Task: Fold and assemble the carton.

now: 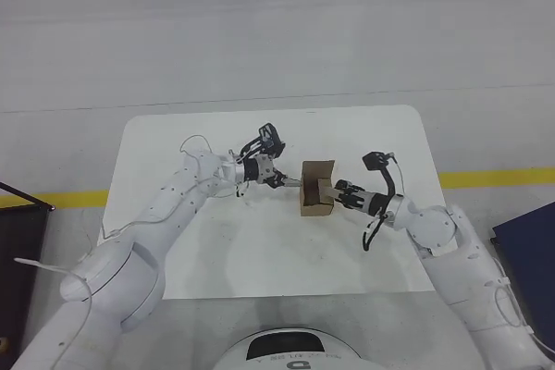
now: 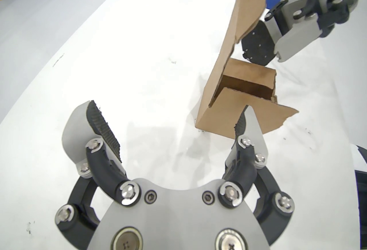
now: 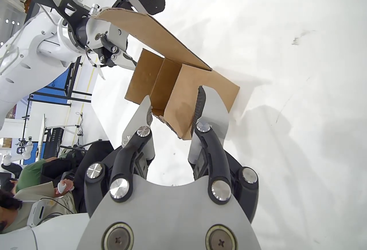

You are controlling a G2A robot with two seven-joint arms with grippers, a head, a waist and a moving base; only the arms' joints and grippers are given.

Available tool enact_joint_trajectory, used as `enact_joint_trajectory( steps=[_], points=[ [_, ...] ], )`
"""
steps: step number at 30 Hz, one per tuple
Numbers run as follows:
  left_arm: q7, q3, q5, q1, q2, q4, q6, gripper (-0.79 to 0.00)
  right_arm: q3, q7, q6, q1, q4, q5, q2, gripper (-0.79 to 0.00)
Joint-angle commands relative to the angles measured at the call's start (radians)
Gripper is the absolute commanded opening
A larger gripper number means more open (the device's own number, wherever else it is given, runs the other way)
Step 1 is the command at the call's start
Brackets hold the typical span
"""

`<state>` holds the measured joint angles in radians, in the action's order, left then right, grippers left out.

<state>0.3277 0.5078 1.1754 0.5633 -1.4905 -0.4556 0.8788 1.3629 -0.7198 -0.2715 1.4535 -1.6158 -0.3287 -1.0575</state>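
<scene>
**White surface** (image 1: 213, 250), seen from above, with a brown carton (image 1: 316, 188) standing near its centre, open end up. The carton is part-erected. Its walls are squared up, a long flap (image 2: 243, 16) stands upright, and a short flap (image 2: 258, 116) leans outward from the rim.

**Left hand** (image 2: 169, 105), at the carton's 9 o'clock. It is released, with jaws wide apart and one fingertip just beside the short flap. It grasps nothing.

**Right hand** (image 3: 174, 93), at the carton's 3 o'clock. It is also released, with its jaws set either side of a wall edge and not clamped. Whether a pad touches the board cannot be told.

**Step in hand, as judged:** closing the open end. The flaps are not yet folded in.

**Next move, as judged:** one hand steadies a wall while the other presses a flap inward and down, without tipping or sliding the light carton.

**Writing:** the visible carton faces are plain board. No label, brand or print can be read.
</scene>
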Motion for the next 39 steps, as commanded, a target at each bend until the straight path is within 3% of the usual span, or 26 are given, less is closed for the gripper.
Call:
enact_joint_trajectory(
  steps=[1,11,15,25,31,32,35,39],
  points=[
    [-0.035,0.004,-0.013,0.002,-0.004,-0.013,-0.014,0.0,0.002,0.004,-0.007,0.003,0.0,0.004,0.001,-0.459],
    [-0.248,0.012,-0.028,0.005,-0.023,-0.071,-0.108,0.0,-0.004,0.009,-0.031,0.006,0.012,0.003,0.003,-0.44],
    [-0.334,0.018,-0.028,0.001,-0.025,-0.122,-0.138,0.0,-0.007,0.009,-0.039,0.006,0.018,0.001,0.004,-0.471],
    [-0.465,0.064,-0.038,0.023,-0.005,-0.26,-0.169,0.0,-0.006,0.015,-0.063,0.0,0.033,0.007,0.007,-0.459],
    [-0.449,0.13,-0.074,0.036,0.024,-0.249,-0.142,0.0,-0.004,0.065,-0.158,0.01,0.016,-0.124,0.014,-0.36],
    [-0.449,0.138,-0.075,0.04,0.029,-0.25,-0.139,0.0,-0.005,0.079,-0.161,0.013,0.012,-0.143,0.014,-0.28],
    [-0.431,0.165,-0.083,0.052,0.043,-0.261,-0.12,0.0,-0.015,0.118,-0.159,0.018,-0.004,-0.213,0.014,-0.203],
    [-0.392,0.205,-0.069,0.071,0.064,-0.282,-0.129,0.0,-0.035,0.168,-0.141,0.021,-0.016,-0.27,0.011,-0.209]
  ],
)
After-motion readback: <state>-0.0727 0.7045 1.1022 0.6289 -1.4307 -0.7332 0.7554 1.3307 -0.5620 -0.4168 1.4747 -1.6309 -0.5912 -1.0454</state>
